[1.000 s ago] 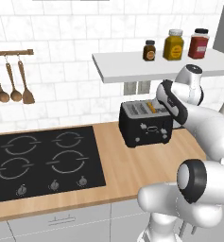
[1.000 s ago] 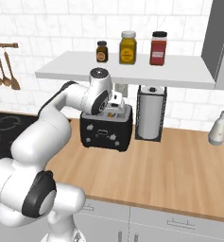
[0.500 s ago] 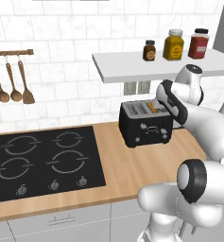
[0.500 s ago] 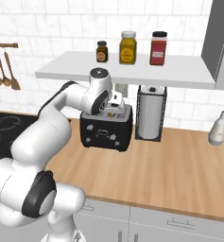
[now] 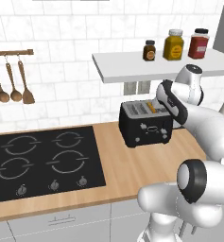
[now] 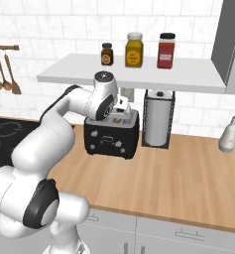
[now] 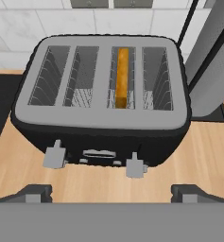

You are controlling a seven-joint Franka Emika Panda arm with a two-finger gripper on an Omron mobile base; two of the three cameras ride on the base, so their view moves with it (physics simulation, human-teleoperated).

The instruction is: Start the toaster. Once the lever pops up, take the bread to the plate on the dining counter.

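A: Left base view. Toaster (image 5: 146,125) sits on the wooden worktop (image 5: 127,165) against the tiled wall, just right of the stovetop (image 5: 45,158). Orange edge of the bread (image 5: 152,108) shows in a slot toward the toaster's right end. Arm bends in from the right, pincer (image 5: 164,99) hanging over that end. Jaws too hidden here to read.

B: Right base view. Same toaster (image 6: 111,135), paper towel roll (image 6: 158,118) just beside it. Pincer (image 6: 120,110) right above the top, wrist blocking the slots. Three jars (image 6: 134,49) on the shelf (image 6: 139,74). Labels are coloured patches only, no lettering legible. No brand on the toaster either.

A: Hand view. Looking down on the toaster (image 7: 101,101). Four slot openings; bread (image 7: 122,76) stands on edge in the third from the left, sunk low. Two grey levers on the front, one left (image 7: 54,156), one right (image 7: 135,166). The fingertips (image 7: 33,193) stand far apart, nothing between them: spread wide, holding nothing.

B: Risks, as I judge them?

A: Pushing the wrong lever; the right one seems to serve the bread's side. Wide jaws could straddle it and slip past. A slanted push may shove the toaster back. Later, the low bread leaves little edge to pinch.

B: Plate and dining counter?

A: Can't place them from here.
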